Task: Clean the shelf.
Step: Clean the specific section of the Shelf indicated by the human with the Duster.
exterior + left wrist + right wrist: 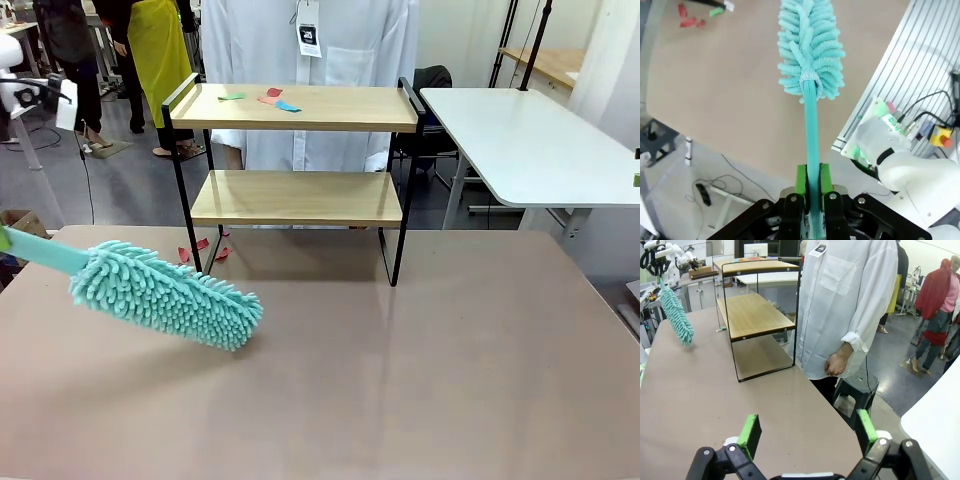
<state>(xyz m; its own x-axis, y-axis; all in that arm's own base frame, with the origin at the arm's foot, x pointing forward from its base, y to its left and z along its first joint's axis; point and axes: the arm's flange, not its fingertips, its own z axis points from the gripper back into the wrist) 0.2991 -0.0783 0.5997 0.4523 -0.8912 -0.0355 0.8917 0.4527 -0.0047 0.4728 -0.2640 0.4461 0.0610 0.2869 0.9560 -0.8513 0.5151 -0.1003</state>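
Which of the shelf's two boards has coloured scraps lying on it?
The upper board: green, red and blue scraps lie from left of its middle to about the middle, while the lower board carries none.

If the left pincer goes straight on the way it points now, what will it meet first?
Probably the table top: the left pincer points the duster down at it, short of the shelf.

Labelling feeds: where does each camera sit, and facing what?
Front: fixed on the robot's side, facing the shelf and the person beyond; duster at left.
Left wrist: looks down the left gripper, shut on the duster's handle, toward the table.
Right wrist: looks past the open right gripper along the table at shelf and person.
Shared: front and right wrist show shelf and duster.
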